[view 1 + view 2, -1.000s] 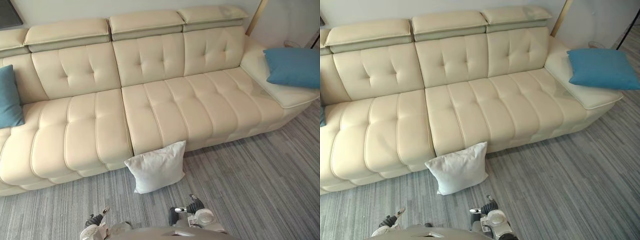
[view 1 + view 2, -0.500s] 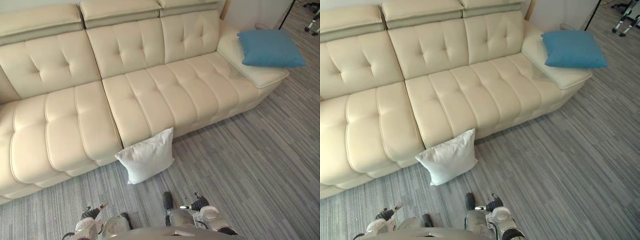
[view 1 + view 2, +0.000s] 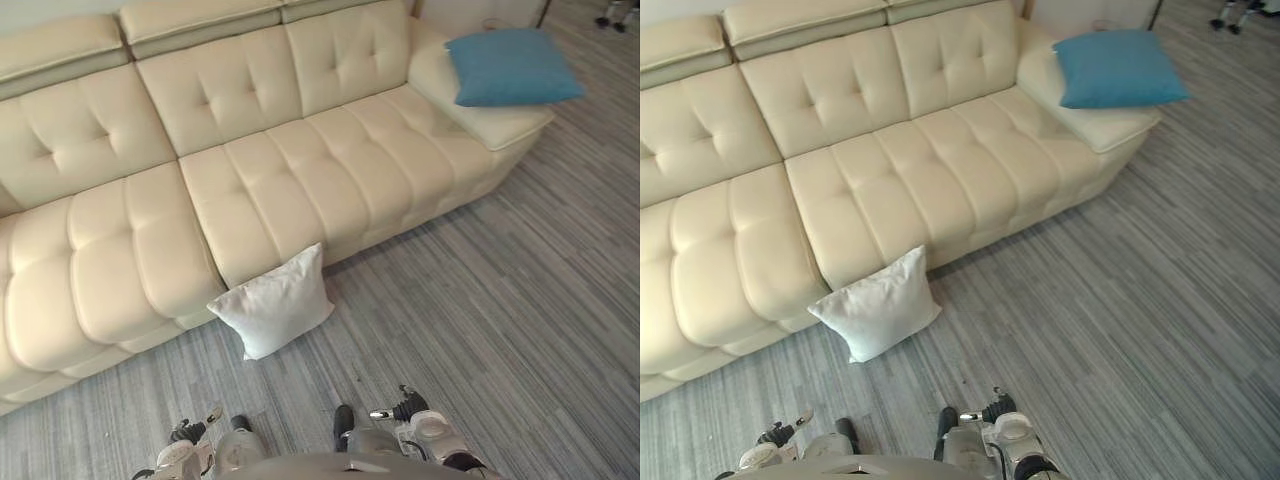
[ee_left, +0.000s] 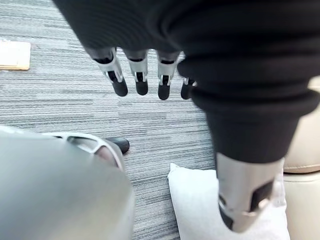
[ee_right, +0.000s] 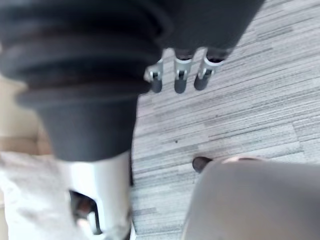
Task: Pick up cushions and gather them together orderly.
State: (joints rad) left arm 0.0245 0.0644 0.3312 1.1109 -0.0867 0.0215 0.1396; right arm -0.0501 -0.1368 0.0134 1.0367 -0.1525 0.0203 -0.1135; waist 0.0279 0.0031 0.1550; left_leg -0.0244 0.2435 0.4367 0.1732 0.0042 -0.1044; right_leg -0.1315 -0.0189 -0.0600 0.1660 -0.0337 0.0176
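Observation:
A white cushion [image 3: 272, 303] stands on the floor, leaning against the front of the cream sofa [image 3: 300, 180]. A blue cushion [image 3: 512, 66] lies on the sofa's far right end. My left hand [image 3: 183, 452] and right hand [image 3: 418, 425] hang low at the near edge, well short of the white cushion. In the left wrist view the left hand [image 4: 141, 80] has straight fingers that hold nothing, and the white cushion [image 4: 200, 205] shows past it. The right hand [image 5: 180, 80] hangs the same way over the carpet, empty.
Grey striped carpet [image 3: 500, 320] covers the floor, with open room to the right of the white cushion. A flat pale thing [image 4: 14, 55] lies on the carpet. Wheeled chair legs [image 3: 615, 15] stand at the far right.
The camera has turned to the right, so the sofa and both cushions sit further left and a blue cushion at the sofa's left end has left the picture. Both hands stay low and empty.

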